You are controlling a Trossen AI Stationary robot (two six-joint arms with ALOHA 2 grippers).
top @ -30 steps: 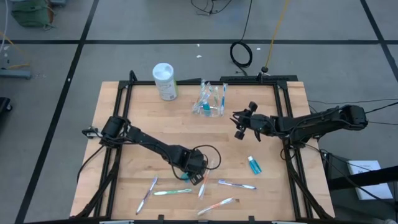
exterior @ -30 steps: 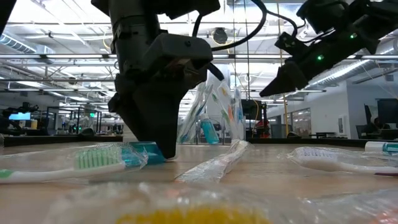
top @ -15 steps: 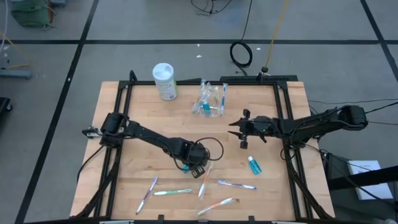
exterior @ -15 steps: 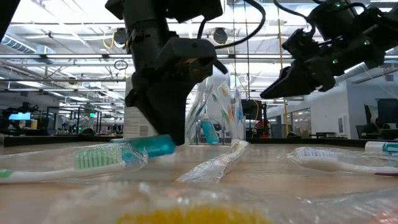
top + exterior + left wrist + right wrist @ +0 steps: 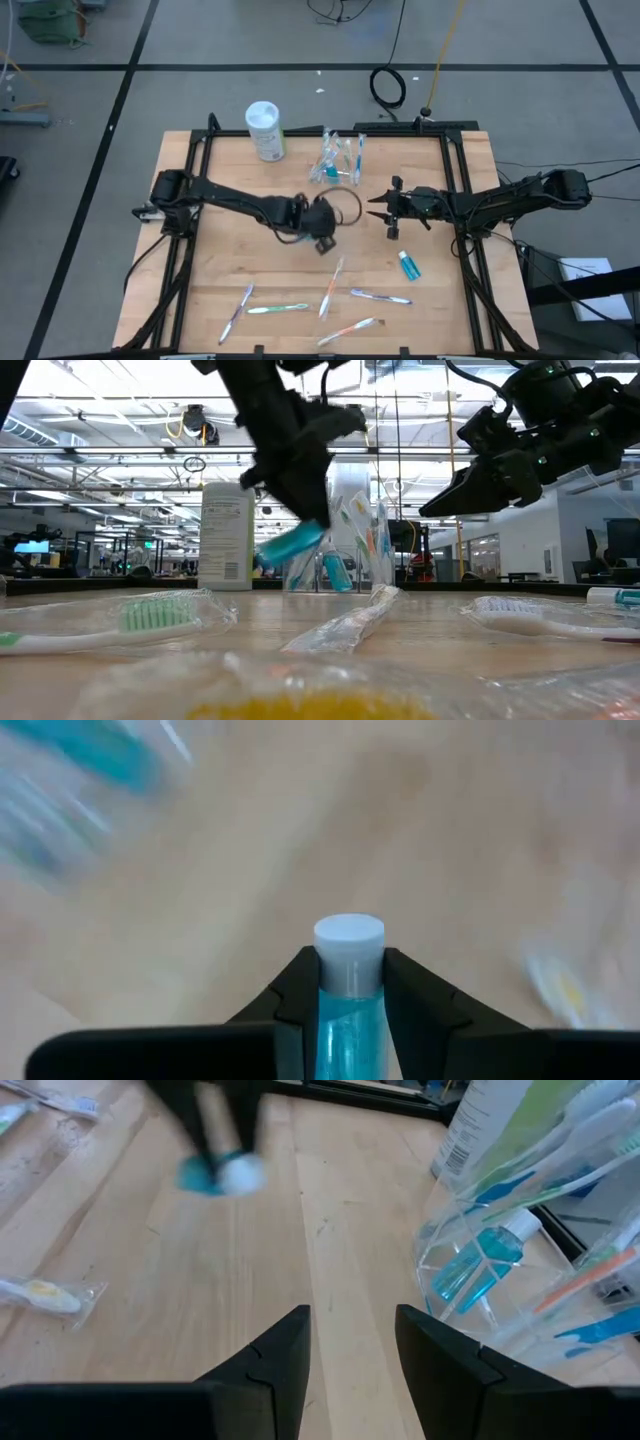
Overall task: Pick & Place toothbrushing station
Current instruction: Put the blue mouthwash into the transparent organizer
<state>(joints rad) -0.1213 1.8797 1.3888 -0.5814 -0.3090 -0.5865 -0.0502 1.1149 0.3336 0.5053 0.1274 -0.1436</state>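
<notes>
At mid-frame the left gripper (image 5: 322,243) pinches a translucent blue, white-capped bottle off the table (image 5: 230,270); the right gripper's (image 5: 385,211) fingers stay spread.

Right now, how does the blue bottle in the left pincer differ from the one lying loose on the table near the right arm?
The small blue bottle with the white cap is clamped in the left pincer and carried off the wooden table, tilted, near the clear plastic cup. The other small blue bottle lies flat and ungripped on the table, below the open right pincer. Both are alike in colour and size.
</notes>
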